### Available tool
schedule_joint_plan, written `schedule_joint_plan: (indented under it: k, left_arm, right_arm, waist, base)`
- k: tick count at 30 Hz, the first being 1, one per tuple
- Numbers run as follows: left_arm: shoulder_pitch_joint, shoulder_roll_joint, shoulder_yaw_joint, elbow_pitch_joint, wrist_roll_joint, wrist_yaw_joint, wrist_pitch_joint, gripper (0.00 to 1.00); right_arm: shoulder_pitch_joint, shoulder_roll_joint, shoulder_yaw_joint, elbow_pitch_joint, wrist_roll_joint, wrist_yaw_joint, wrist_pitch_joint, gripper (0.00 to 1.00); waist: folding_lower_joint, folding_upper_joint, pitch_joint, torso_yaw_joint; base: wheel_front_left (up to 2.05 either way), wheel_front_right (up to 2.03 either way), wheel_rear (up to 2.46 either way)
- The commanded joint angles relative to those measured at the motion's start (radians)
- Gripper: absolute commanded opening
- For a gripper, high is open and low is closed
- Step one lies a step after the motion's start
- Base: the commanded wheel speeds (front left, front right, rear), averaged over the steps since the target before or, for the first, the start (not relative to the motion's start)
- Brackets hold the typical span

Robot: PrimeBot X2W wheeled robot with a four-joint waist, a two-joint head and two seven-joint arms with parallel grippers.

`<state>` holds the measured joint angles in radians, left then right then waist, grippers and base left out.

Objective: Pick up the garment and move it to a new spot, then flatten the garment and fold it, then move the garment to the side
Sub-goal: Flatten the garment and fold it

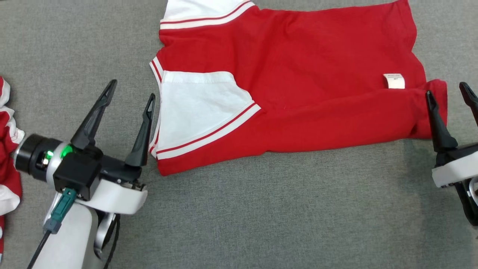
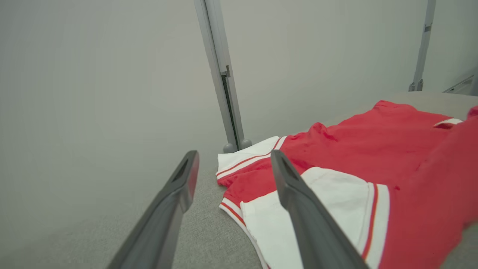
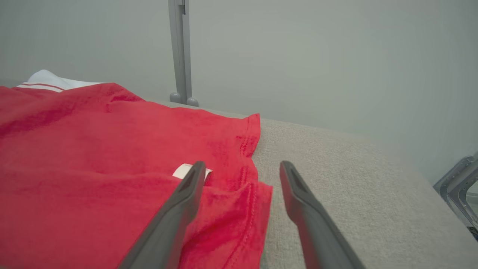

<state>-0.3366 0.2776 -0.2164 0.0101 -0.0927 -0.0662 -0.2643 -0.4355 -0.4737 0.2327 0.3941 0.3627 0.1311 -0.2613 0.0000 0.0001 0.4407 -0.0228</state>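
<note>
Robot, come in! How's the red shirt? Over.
Left gripper open by sleeve. Right gripper open at hem corner. Red shirt folded, unheld. Another garment far left, apart.

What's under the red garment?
Grey fabric surface shows around the garment on every visible side and presumably continues beneath. Directly under it is covered; its folded-over near strip hides the layers below too.
</note>
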Motion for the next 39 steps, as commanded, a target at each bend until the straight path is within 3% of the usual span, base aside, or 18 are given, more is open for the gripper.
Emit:
schedule_joint_plan:
  k: [1,9,15,17,18,19,35,38,39]
  left_arm:
    - [0.023,-0.002,0.008,-0.006,-0.009,0.009,0.0,1.0]
    - [0.246,-0.058,-0.036,0.083,-0.094,-0.01,0.041,1.0]
    - [0.246,-0.054,-0.073,0.165,-0.111,-0.027,0.099,1.0]
    - [0.23,-0.049,-0.075,0.184,-0.111,-0.028,0.104,0.42]
    - [0.226,-0.05,-0.07,0.192,-0.117,-0.025,0.103,0.25]
    - [0.223,-0.047,-0.071,0.201,-0.117,-0.026,0.104,0.0]
    - [0.155,-0.012,-0.128,0.23,-0.076,-0.04,0.049,0.0]
    - [0.145,-0.007,-0.131,0.229,-0.073,-0.041,0.043,0.0]
    - [0.141,-0.002,-0.129,0.228,-0.073,-0.04,0.04,0.0]
  right_arm:
    - [0.019,-0.006,-0.009,-0.006,-0.008,-0.001,-0.005,1.0]
    - [0.139,0.023,-0.071,-0.049,-0.04,-0.001,-0.006,1.0]
    - [0.188,0.048,-0.065,-0.034,-0.037,-0.001,-0.006,1.0]
    - [0.188,0.051,-0.046,-0.027,-0.035,-0.001,-0.006,1.0]
    - [0.185,0.051,-0.037,-0.022,-0.032,-0.001,-0.006,1.0]
    - [0.18,0.05,-0.027,-0.014,-0.028,-0.001,-0.006,1.0]
    - [0.054,0.0,0.139,0.192,0.105,-0.001,-0.006,1.0]
    - [0.044,-0.016,0.176,0.198,0.127,-0.001,-0.004,0.0]
    - [0.043,-0.021,0.187,0.198,0.132,-0.001,-0.004,0.0]
  waist:
    - [0.0,-0.0001,-0.015,-0.006]
    - [0.0,-0.0001,-0.072,-0.021]
    - [0.0,-0.0001,-0.089,-0.022]
    - [0.0,-0.0001,-0.088,-0.027]
    - [0.0,-0.0001,-0.087,-0.028]
    - [0.0,-0.0001,-0.085,-0.03]
    - [0.0,-0.0001,-0.064,0.009]
    - [0.0,-0.0001,-0.062,0.016]
    - [0.0,-0.0001,-0.061,0.017]
  base:
    - [0.0,0.0,0.0]
    - [0.0,0.0,0.0]
    - [0.0,0.0,0.0]
    - [0.0,0.0,0.0]
    - [0.0,0.0,0.0]
    - [0.0,0.0,0.0]
    - [0.0,0.0,0.0]
    - [0.0,0.0,0.0]
    - [0.0,0.0,0.0]
